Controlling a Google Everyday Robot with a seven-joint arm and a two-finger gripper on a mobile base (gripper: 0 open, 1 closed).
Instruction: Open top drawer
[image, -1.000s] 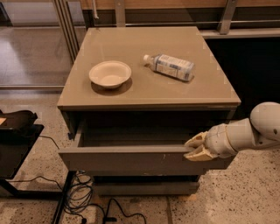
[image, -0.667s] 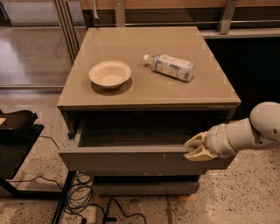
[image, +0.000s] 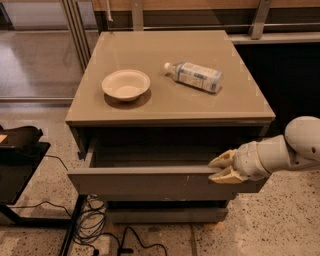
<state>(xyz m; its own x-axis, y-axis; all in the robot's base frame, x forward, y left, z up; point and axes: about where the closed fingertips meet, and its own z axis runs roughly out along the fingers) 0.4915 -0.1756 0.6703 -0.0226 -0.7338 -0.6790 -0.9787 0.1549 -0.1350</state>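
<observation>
Right now my white, rounded arm reaches in slanting down from the right, tool (image: 222, 168) clamped on the near-right edge of the flat matte grey top drawer (image: 145, 183), open beneath the desk (image: 165, 107).

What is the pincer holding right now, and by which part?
The pincer grips the top drawer by the upper edge of its front panel, near the right end. The drawer stands partway out.
</observation>
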